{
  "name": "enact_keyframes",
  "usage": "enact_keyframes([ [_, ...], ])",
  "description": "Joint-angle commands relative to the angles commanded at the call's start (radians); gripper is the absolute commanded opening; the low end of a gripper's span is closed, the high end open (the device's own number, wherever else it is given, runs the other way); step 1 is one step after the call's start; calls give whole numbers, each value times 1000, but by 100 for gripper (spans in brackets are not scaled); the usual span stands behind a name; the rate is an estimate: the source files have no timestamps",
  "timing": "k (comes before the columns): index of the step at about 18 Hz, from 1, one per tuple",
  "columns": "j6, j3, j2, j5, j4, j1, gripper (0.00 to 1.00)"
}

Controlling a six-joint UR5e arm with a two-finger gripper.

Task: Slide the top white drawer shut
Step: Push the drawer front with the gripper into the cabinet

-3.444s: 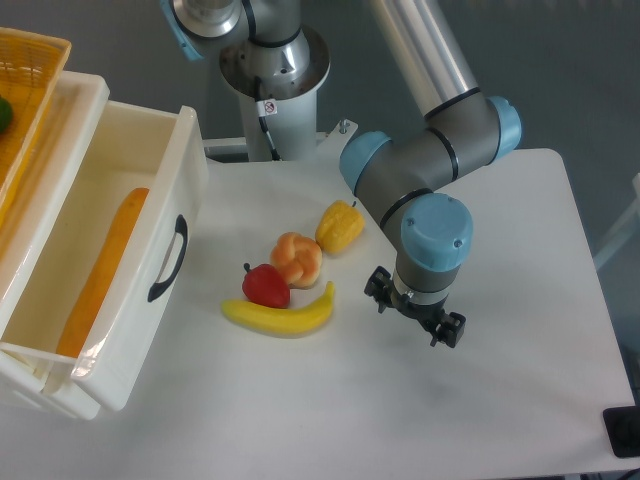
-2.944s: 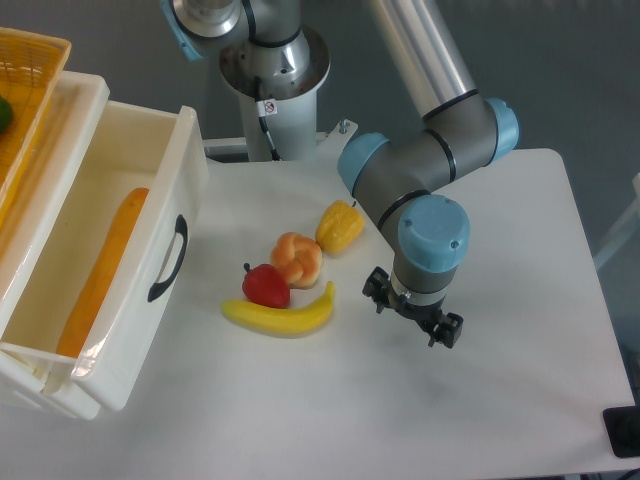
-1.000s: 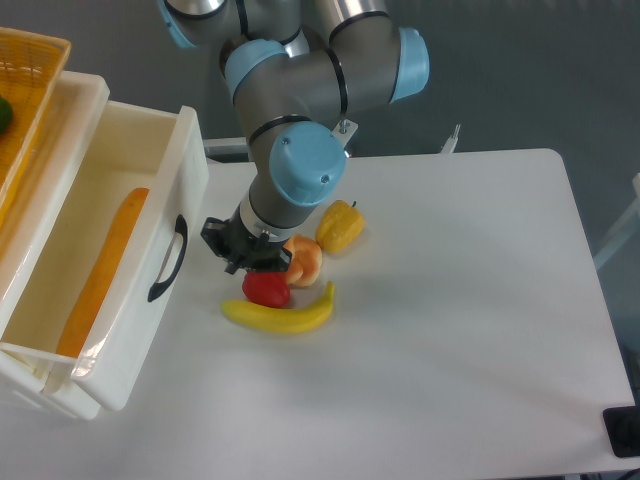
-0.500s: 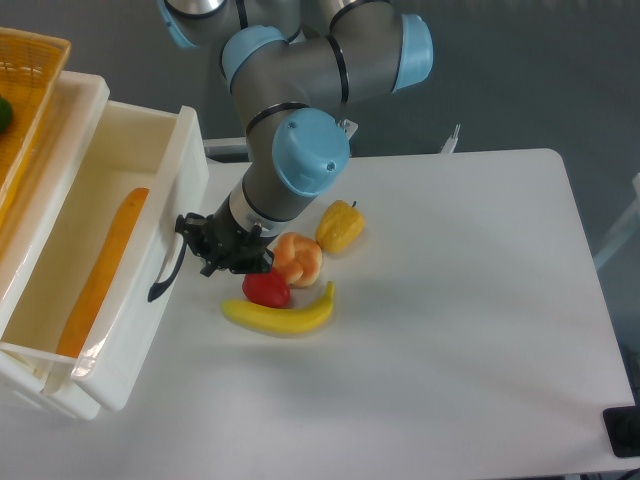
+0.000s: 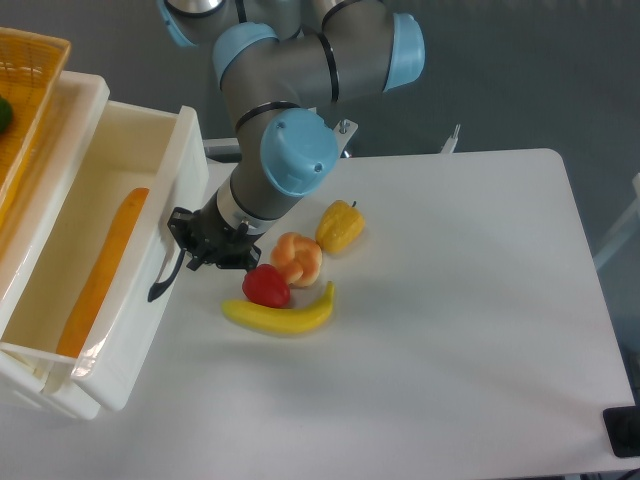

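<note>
The top white drawer (image 5: 115, 330) stands pulled out at the left, a long orange item (image 5: 105, 270) lying in its deep tray. Its curved black handle (image 5: 165, 270) faces right on the glossy front. My gripper (image 5: 195, 245) is well above the table, right against the upper part of that handle. Its dark fingers are bunched together and partly merge with the handle, so whether they are open or shut does not show. The grey and blue arm reaches down from above to it.
Just right of the gripper lie a red fruit (image 5: 266, 287), a banana (image 5: 280, 312), an orange bun-like piece (image 5: 297, 258) and a yellow pepper (image 5: 340, 227). A yellow wicker basket (image 5: 25, 75) sits on top at the far left. The arm's base (image 5: 275, 90) stands behind.
The arm swung from the right of the table across the fruit to the drawer front. In the last half second the gripper edged further left, up to the handle.
</note>
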Motion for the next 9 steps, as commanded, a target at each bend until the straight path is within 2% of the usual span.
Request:
enact_keyframes([
  [9,-6,-5,23,0,-23,-32,0],
])
